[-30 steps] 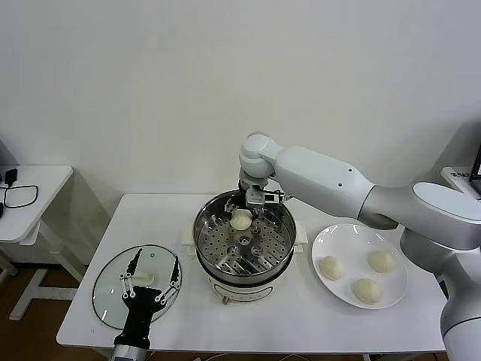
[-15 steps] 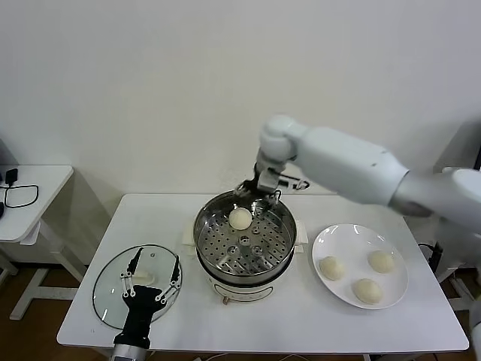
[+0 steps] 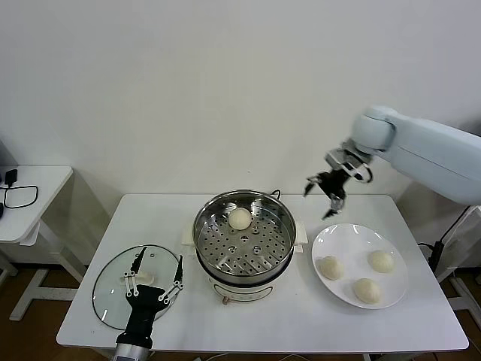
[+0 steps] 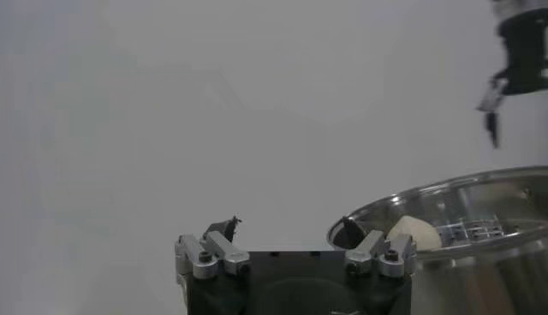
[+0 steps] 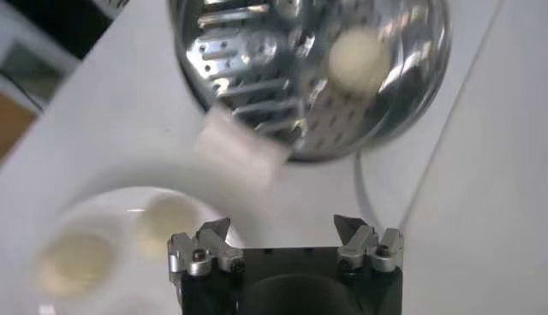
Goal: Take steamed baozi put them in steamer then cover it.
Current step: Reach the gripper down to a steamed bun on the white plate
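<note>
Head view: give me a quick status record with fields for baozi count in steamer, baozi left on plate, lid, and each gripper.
baozi in steamer: one bun on the perforated tray of the steamer, at the far side
baozi on plate: three on the white plate, right of the steamer
cover: glass lid flat on the table, left of the steamer, not on it
left gripper: open, empty, over the lid
right gripper: open, empty, in the air above the plate's far edge
</note>
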Available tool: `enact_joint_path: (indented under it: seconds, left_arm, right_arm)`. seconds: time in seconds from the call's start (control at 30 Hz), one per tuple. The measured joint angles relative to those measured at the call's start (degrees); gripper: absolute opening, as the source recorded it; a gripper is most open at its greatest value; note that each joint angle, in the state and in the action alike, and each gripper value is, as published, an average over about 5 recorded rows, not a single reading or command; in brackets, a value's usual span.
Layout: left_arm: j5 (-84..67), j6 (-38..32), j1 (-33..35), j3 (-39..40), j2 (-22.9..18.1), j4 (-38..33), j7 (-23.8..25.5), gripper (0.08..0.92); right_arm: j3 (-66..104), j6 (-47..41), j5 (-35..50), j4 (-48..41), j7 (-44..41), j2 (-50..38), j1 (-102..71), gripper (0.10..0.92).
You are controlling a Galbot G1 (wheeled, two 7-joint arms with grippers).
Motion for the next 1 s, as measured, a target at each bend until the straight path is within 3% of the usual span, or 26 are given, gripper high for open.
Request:
enact_joint_path:
  seconds: [0.37, 1.0]
  left_arm:
    - [0.2, 0.0, 0.3, -0.4, -0.5, 0.1, -0.1, 0.823]
    - [0.2, -0.4, 0.3, -0.6, -0.6, 0.7, -0.1, 0.823]
  right_arm:
    - [-0.6, -5.2, 2.4, -0.4, 4.2, -4.5, -9.2, 0.823]
    - [2.0, -7.4, 1.5, -3.0, 8.5, -3.5, -17.9, 0.823]
